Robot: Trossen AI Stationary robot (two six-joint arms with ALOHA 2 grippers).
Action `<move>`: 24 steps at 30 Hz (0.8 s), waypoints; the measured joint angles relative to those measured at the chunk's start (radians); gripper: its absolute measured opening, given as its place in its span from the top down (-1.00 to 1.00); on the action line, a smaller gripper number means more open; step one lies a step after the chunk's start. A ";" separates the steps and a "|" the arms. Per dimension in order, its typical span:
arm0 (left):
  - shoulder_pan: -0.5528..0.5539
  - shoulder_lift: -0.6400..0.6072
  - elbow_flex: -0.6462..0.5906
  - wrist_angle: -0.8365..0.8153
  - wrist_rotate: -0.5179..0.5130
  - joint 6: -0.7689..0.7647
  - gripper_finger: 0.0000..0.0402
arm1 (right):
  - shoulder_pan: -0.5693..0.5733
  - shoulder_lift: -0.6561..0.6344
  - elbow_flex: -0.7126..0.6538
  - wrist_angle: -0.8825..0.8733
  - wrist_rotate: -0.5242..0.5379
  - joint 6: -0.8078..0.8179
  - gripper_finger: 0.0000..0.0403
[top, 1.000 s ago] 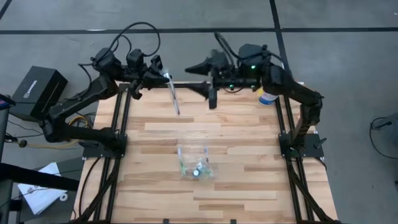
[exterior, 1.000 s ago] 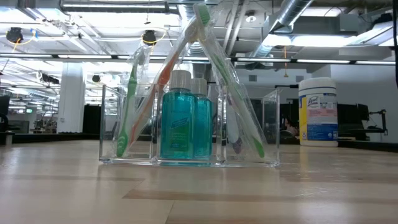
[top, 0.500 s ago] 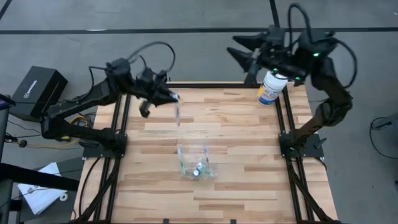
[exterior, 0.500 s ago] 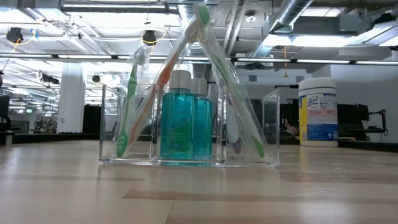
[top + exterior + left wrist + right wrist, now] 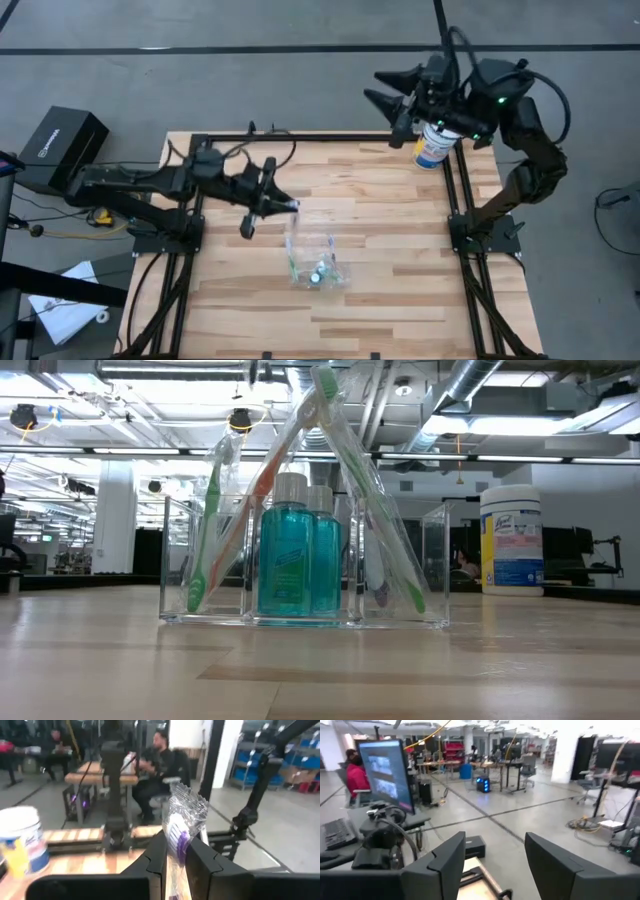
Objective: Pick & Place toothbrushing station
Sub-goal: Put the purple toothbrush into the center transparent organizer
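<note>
The left gripper (image 5: 283, 206), jaws squeezing a wrapped toothbrush (image 5: 178, 827), has swung to the container (image 5: 314, 260) mid-table, ready to drop it; right gripper (image 5: 385, 88) waits half open past the far edge.

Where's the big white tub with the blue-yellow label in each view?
High view: white tub at the table's far right corner, under the right gripper.
Low view: tub at right, standing upright beyond the clear container.
Left wrist view: tub at the left edge.
Right wrist view: not in it.
Shared landmark: the wooden table.
</note>
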 joint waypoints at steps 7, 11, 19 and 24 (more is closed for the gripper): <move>-0.156 0.000 -0.132 0.251 -0.215 -0.029 0.83 | 0.044 0.009 -0.002 0.004 -0.001 0.016 0.02; -0.249 0.001 -0.211 0.315 -0.379 -0.031 0.83 | 0.072 0.009 -0.002 0.004 -0.003 0.016 0.04; -0.398 0.020 -0.368 0.452 -0.639 -0.034 0.83 | 0.154 0.010 -0.002 -0.018 -0.012 -0.006 0.03; -0.476 0.067 -0.424 0.573 -0.744 -0.036 0.83 | 0.199 0.010 -0.002 -0.014 -0.012 -0.001 0.03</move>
